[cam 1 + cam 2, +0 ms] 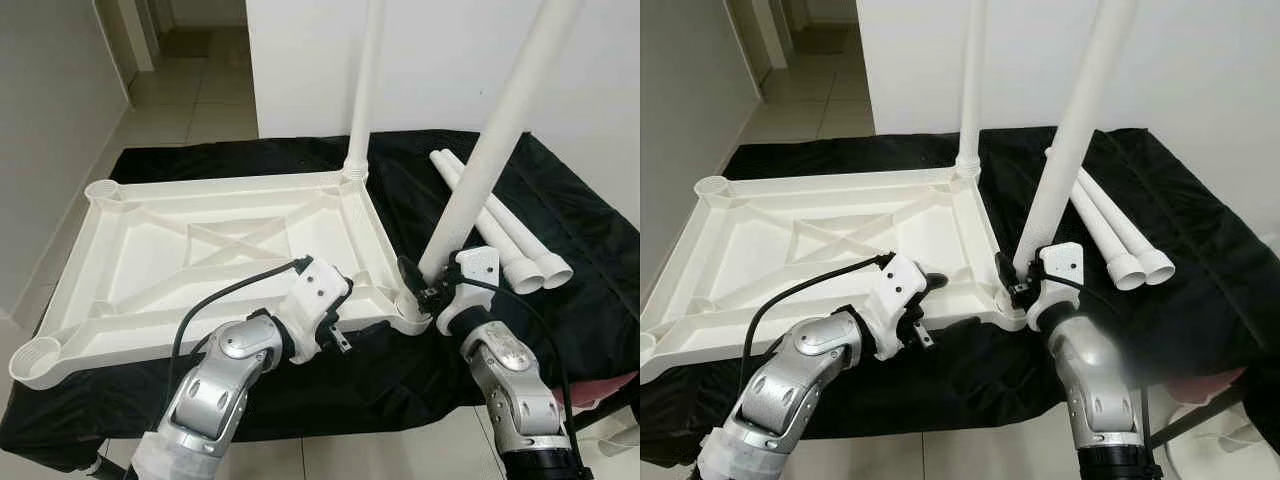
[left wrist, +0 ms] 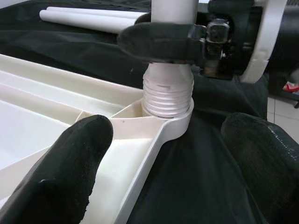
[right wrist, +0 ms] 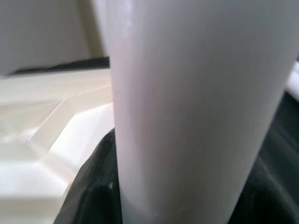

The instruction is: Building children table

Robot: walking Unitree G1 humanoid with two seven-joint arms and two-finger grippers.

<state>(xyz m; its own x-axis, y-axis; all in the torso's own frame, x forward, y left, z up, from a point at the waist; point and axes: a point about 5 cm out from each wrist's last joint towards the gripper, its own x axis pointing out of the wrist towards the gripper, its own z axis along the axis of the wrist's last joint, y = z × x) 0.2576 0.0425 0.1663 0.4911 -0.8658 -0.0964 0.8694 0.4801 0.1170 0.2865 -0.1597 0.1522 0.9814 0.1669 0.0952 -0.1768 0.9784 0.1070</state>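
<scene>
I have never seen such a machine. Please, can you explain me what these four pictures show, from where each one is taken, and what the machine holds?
It is a humanoid robot with two silver arms, each ending in a gripper of two black fingers. The two wide pictures come from a camera on its head, looking down. The two close pictures come from cameras on its wrists.

On a black cloth lies a white plastic children's tabletop, turned upside down, with a round socket at each corner. One long white plastic leg already stands in the far corner socket. Two spare white legs lie on the cloth beside it.

The right gripper is closed around a second white leg, holding its threaded end in the near corner socket; this leg leans. The left gripper is open, at the tabletop's near edge.
</scene>
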